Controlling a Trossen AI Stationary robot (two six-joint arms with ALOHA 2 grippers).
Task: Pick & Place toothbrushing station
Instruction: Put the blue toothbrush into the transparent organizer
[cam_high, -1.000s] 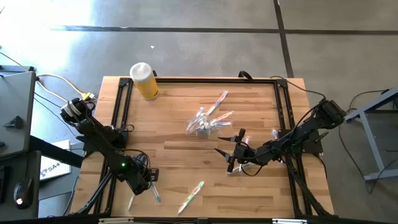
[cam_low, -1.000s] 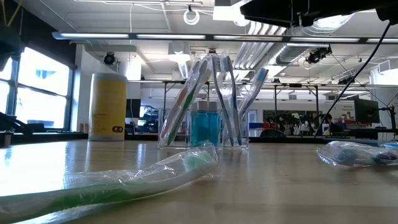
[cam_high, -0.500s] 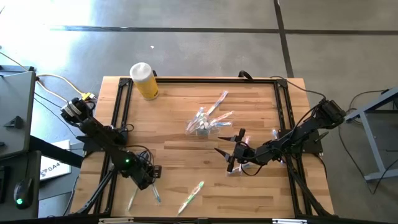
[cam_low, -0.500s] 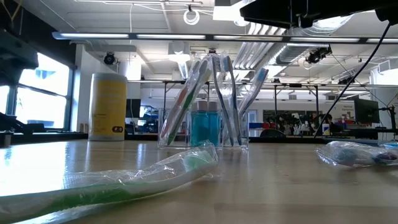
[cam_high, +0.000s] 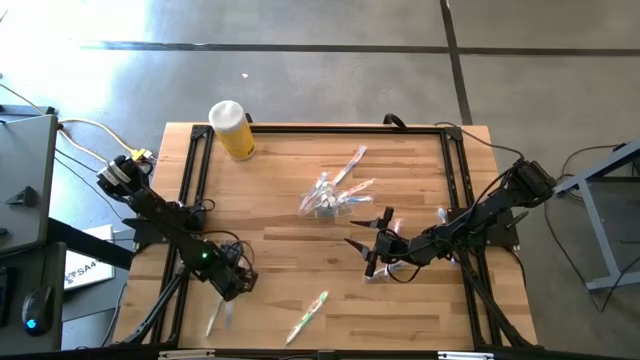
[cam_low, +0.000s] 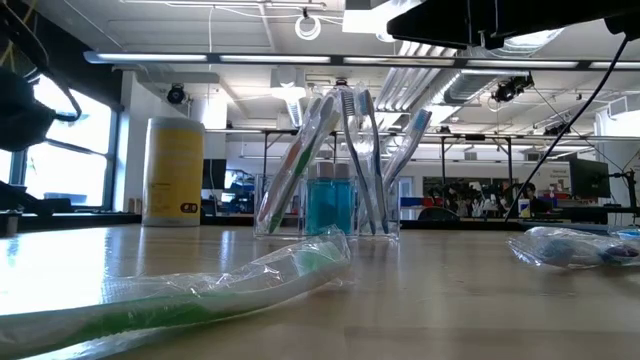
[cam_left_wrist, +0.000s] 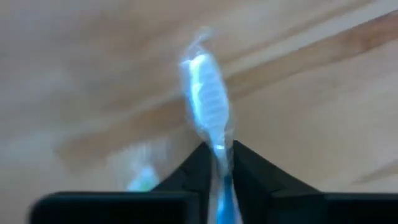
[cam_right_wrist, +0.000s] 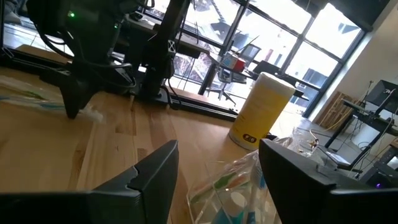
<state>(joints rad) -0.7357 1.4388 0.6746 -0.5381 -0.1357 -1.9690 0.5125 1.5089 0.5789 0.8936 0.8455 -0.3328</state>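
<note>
One wrapped blue toothbrush (cam_left_wrist: 208, 112) is clamped in the left gripper (cam_left_wrist: 217, 163) near the tabletop's (cam_high: 300, 250) front-left corner, its handle hidden; the right gripper (cam_right_wrist: 217, 165) is held spread, empty; the clear container (cam_high: 325, 203) is seen mid-table.

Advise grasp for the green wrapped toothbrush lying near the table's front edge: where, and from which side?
Take the green toothbrush at mid-handle, straight down from above, jaws across its length. It lies flat and diagonal on the table with nothing touching it, and its clear wrapper puffs up at one end. The left gripper is nearest but looks shut on a blue toothbrush.
</note>
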